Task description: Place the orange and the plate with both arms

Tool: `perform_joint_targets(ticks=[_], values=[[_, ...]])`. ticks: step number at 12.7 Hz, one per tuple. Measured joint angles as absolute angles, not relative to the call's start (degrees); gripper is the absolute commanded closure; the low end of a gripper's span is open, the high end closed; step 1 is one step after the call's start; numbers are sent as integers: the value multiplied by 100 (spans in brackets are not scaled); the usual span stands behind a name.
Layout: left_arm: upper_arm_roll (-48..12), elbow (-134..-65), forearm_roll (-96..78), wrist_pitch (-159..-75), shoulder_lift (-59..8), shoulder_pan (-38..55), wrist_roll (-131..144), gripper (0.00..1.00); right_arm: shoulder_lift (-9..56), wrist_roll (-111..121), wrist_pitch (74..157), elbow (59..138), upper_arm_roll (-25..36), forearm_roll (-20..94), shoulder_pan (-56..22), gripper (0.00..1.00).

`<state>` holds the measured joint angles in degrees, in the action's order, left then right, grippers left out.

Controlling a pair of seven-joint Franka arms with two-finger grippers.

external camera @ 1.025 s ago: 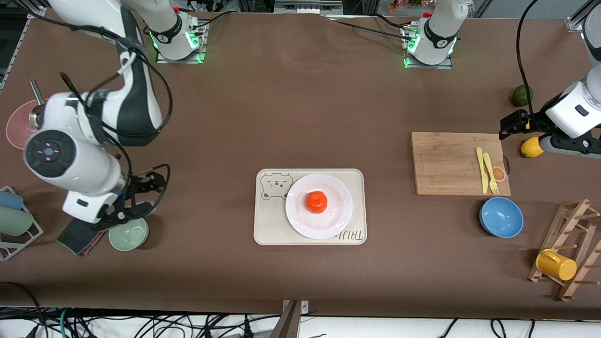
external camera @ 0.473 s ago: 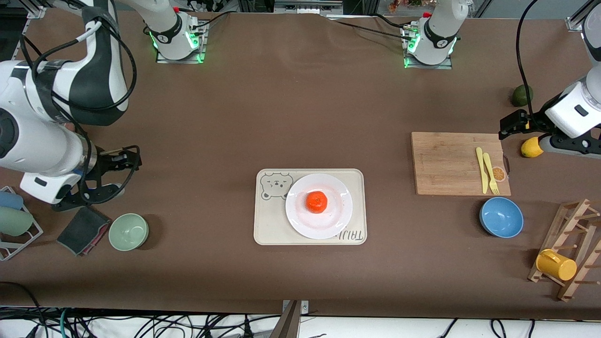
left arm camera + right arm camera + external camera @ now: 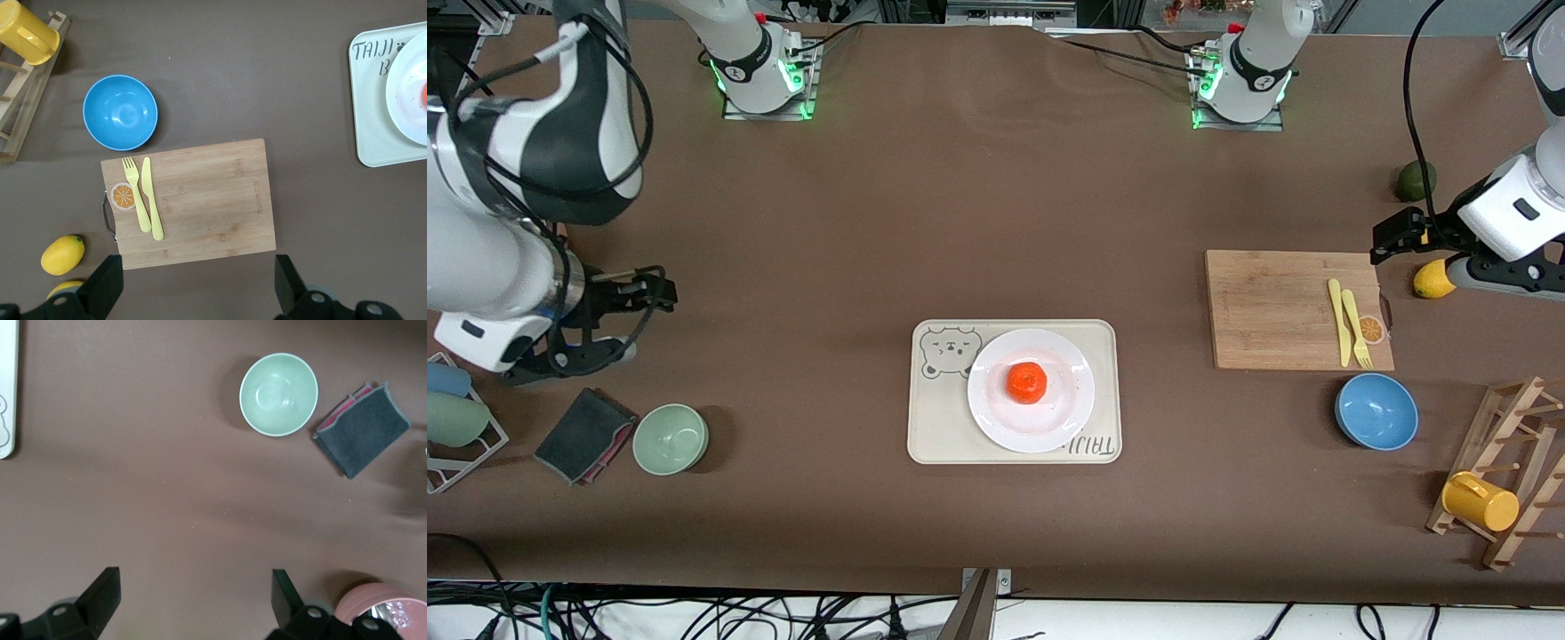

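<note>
Resting on the brown table (image 3: 996, 222), the beige bear tray (image 3: 938, 427) lies with its long side running between the two arms' ends. The white plate (image 3: 1049, 427) sits on the tray, toward the left arm's end of it, beside the printed bear. The orange (image 3: 1027, 382) sits at the plate's middle, dimpled top up; being round, it has no long axis.

Toward the left arm's end lie a wooden cutting board (image 3: 1272, 307) carrying a yellow knife (image 3: 1336, 311) and fork (image 3: 1356, 329), and a blue bowl (image 3: 1376, 412) nearer the camera. Toward the right arm's end sit a green bowl (image 3: 671, 438) and a dark cloth (image 3: 583, 434).

The left gripper (image 3: 1400, 236) hangs spread wide above the board's edge, holding nothing. The right gripper (image 3: 636, 316) hangs wide and empty over bare table. Nothing stands between the arms and the plate.
</note>
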<state>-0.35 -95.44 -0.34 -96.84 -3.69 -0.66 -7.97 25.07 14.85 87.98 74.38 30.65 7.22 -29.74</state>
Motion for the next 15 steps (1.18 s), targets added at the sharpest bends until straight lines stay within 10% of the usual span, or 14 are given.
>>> perform_joint_targets(ticks=[6,15], values=[[-50,-9549,-34,-9684,-369,-51,-797,0,1010,53,9698,9278,385,-234,-1028,0],[-50,-9558,-34,-9684,-372,-45,-797,0,-286,96,9867,10008,-21,-198,-78,0]])
